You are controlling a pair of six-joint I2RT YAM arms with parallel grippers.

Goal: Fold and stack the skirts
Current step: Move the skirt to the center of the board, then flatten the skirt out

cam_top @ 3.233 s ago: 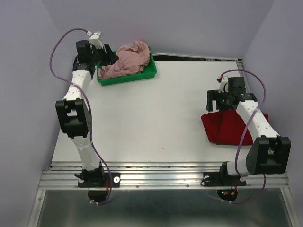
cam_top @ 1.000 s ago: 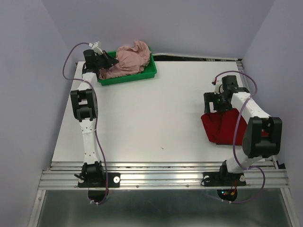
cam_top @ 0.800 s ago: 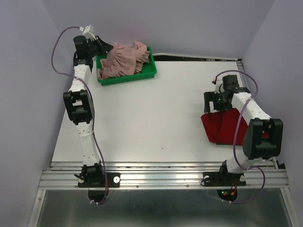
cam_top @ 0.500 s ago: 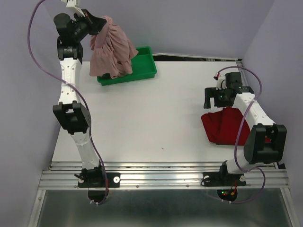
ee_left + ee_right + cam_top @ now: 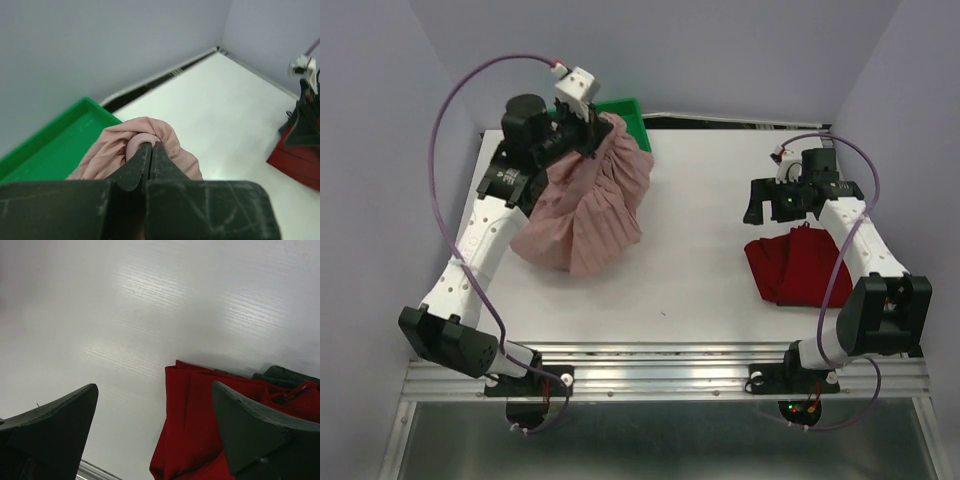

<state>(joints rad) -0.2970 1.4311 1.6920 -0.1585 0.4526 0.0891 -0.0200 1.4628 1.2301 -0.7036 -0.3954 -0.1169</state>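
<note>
Top external view: left claw (image 5: 590,133) is clenching the dusty pink ruffled cloth skirt (image 5: 585,205), unfolded, left of centre; released right claw (image 5: 770,208) is hovering beside the seemingly folded dark red skirt (image 5: 800,268).

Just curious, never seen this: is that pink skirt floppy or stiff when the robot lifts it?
Probably floppy: the pink skirt hangs in loose folds from one pinch by the left gripper. Likely light, since a small bunch of cloth carries it.

Pink skirt (image 5: 582,205): soft, matt, gathered cloth. Red skirt (image 5: 798,268): smooth matt cloth. Tray (image 5: 47,145): smooth green plastic. Tabletop (image 5: 700,230): smooth, white, faint sheen. Rail (image 5: 660,365): brushed metal.
</note>
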